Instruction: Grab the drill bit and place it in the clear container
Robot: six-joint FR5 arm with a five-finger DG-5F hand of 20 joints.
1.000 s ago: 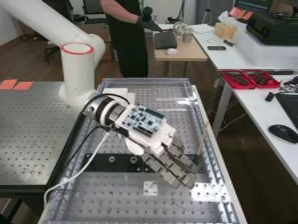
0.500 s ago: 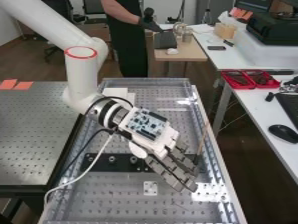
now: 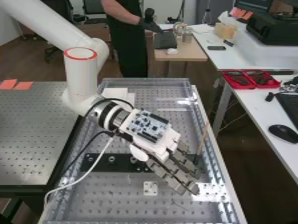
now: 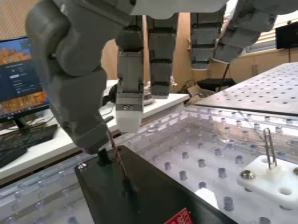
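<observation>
- Hand (image 3: 174, 172) reaches over the middle of the bench, fingers straight and slightly spread, pointing right and near, thumb apart from them
- Perforated table (image 3: 33, 135) on the left
- Clear tray (image 3: 110, 200) in the middle, black plate (image 3: 100, 162) lying across it under the hand
- Drill bit (image 4: 118, 159) upright near the plate's right end, close by the thumb; can't tell if they touch
- Red bins (image 3: 237, 86) right

Black plate (image 4: 159, 185) cut off in wrist view
</observation>
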